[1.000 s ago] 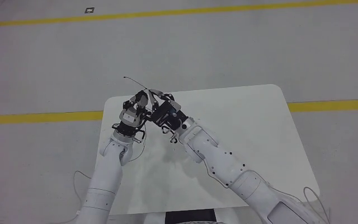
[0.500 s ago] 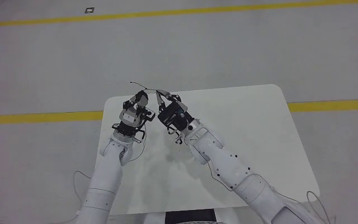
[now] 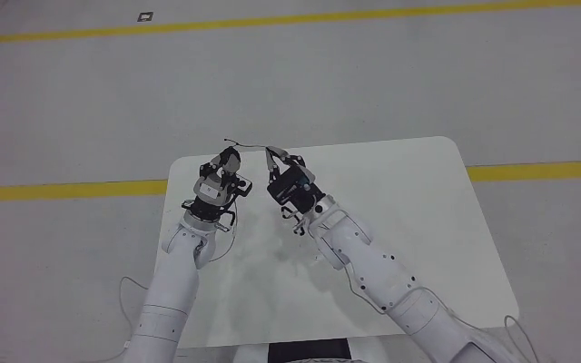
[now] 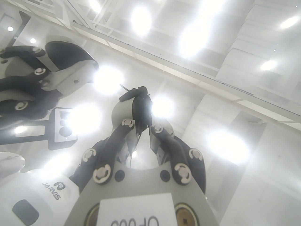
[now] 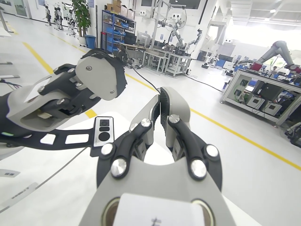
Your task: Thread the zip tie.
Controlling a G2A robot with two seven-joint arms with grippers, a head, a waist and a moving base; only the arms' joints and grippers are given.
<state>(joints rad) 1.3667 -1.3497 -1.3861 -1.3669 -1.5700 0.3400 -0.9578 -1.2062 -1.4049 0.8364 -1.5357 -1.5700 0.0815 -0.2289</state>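
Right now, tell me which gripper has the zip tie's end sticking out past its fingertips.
The left gripper: the zip tie pokes out beyond its shut tips, while the right gripper pinches the tie's other end.

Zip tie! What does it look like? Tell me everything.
The zip tie is a thin black strap, plastic-looking, held up off the table. The left gripper is shut on one part, the right gripper on another, and the strap runs almost straight between them. A short curled end sticks out past the left gripper.
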